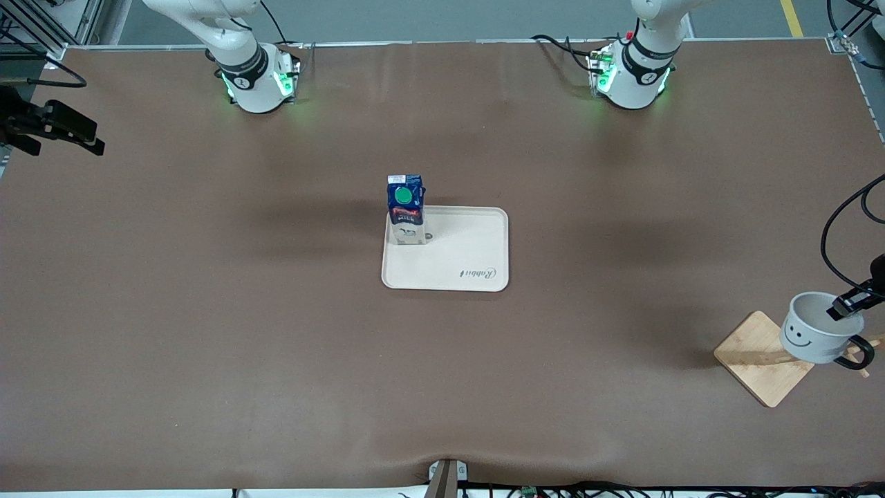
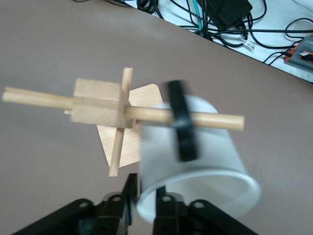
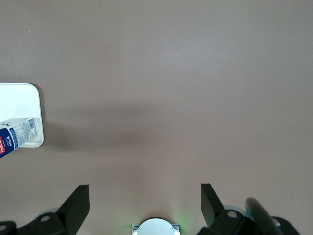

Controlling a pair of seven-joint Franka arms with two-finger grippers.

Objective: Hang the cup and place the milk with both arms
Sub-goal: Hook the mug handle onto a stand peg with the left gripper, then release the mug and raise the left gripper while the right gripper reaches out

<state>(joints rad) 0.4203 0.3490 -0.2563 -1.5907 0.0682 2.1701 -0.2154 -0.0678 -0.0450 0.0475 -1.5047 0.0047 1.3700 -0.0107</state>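
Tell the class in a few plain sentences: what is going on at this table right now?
The left gripper pinches the rim of the cup at the wooden rack, and the cup's black handle is threaded on a rack peg. The milk stands upright on the tray mid-table. The right gripper waits open over the right arm's end of the table, holding nothing.
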